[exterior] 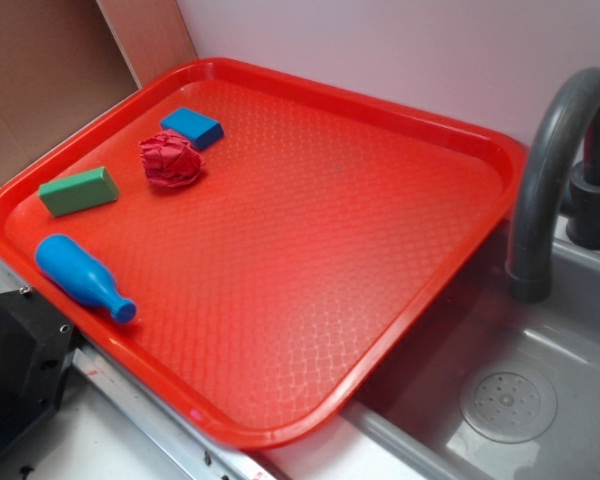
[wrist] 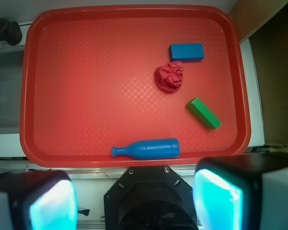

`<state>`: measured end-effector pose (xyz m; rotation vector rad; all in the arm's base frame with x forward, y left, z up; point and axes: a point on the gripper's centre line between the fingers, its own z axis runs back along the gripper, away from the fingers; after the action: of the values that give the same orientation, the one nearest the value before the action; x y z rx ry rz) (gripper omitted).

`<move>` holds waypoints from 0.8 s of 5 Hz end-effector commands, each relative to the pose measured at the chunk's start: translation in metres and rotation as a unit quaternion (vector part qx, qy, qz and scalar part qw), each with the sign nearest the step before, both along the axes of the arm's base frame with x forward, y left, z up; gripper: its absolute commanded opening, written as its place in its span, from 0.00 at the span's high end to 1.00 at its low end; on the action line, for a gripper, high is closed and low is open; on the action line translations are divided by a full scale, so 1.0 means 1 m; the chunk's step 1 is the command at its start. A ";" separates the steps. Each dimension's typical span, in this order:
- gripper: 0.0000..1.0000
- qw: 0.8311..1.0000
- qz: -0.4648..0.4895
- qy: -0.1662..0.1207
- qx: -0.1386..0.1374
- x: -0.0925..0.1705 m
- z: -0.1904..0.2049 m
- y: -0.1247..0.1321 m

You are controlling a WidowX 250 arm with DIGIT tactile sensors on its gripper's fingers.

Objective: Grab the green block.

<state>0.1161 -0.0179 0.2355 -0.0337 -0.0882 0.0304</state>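
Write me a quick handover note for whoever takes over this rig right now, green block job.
Gripper: open and empty, held high above the tray's near edge.
Green block: lying flat on the red tray, apart from the red crumpled cloth, blue block and blue bottle.
Done: nothing yet; block untouched.
Left: move over the green block, descend, close on it.

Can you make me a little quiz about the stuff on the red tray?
1. True or false: the green block touches the blue block.
2. What lies between those two blocks? A) blue bottle B) crumpled red cloth C) faucet
3. Fill in: the gripper is ____ and holds nothing.

Key:
1. False, they lie apart on the tray.
2. B, the crumpled red cloth; the blue bottle lies nearer the gripper.
3. open
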 end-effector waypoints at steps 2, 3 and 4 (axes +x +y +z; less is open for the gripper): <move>0.00 0.998 -0.048 -0.026 0.009 0.021 -0.013 0.029; 0.00 0.990 -0.129 -0.051 0.025 0.033 -0.026 0.042; 0.00 0.983 -0.174 -0.039 0.041 0.037 -0.049 0.054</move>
<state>0.1486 0.0361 0.1797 0.0208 -0.1314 -0.3209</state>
